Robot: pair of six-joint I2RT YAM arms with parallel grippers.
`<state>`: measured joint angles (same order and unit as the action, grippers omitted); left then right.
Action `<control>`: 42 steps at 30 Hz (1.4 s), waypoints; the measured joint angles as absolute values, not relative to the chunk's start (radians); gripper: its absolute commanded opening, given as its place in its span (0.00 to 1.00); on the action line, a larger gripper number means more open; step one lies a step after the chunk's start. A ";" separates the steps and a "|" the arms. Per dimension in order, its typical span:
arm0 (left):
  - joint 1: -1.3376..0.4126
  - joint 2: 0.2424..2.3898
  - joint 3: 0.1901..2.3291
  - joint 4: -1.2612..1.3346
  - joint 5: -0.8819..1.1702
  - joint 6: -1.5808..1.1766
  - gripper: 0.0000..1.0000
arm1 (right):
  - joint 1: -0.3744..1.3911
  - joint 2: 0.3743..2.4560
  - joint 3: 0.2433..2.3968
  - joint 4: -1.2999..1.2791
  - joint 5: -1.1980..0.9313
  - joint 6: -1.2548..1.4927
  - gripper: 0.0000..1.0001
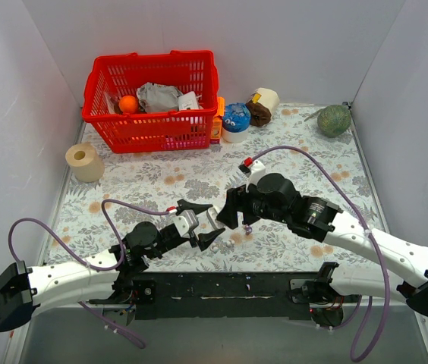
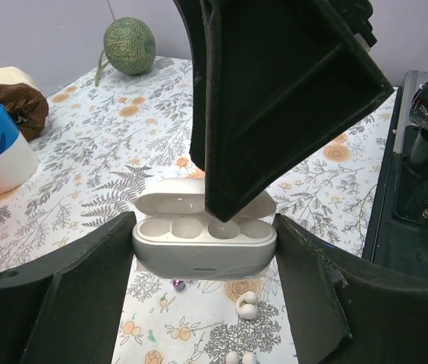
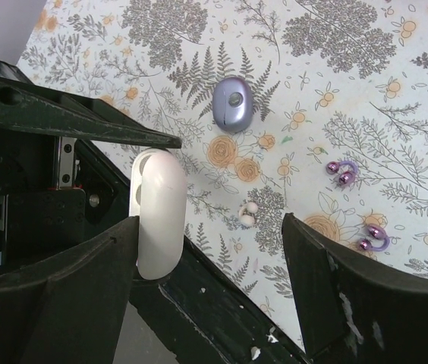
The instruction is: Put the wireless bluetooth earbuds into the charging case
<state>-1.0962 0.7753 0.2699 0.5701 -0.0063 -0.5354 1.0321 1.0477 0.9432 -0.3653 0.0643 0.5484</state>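
white case (image 3: pixel 159 212) pinched by the left gripper (image 1: pixel 212 220), right gripper (image 3: pixel 210 221) spread wide
we see the white case held open above the floral table (image 3: pixel 335 45), while the right gripper grasps nothing, one finger over that case. the lavender charging case (image 3: pixel 233 104) lies on the table, the two purple earbuds (image 3: pixel 343 173) apart from it, white earbuds (image 3: pixel 248 214) between.

Earbuds (image 3: pixel 344 178) gleam glossy; charging case (image 3: pixel 233 104) smooth satin; white case (image 2: pixel 199 256) glossy plastic.
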 measured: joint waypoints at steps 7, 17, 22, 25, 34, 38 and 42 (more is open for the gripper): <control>-1.096 0.775 0.270 0.561 -0.019 -0.538 0.00 | 1.032 0.995 0.918 -0.373 0.102 0.554 0.79; -1.096 0.775 0.270 0.561 -0.023 -0.541 0.00 | 1.032 0.991 0.925 -0.342 0.083 0.536 0.73; -1.096 0.778 0.273 0.559 -0.023 -0.548 0.00 | 1.032 1.058 0.945 -0.341 0.068 0.522 0.67; -1.096 0.782 0.279 0.558 -0.022 -0.549 0.00 | 1.032 1.085 0.957 -0.340 0.068 0.518 0.61; -1.096 0.782 0.280 0.554 -0.022 -0.550 0.00 | 1.034 1.093 0.964 -0.332 0.067 0.516 0.36; -1.096 0.782 0.280 0.555 -0.023 -0.550 0.00 | 1.035 1.097 0.964 -0.323 0.052 0.517 0.12; -1.096 0.782 0.280 0.562 -0.030 -0.551 0.15 | 1.035 1.102 0.965 -0.328 0.060 0.520 0.01</control>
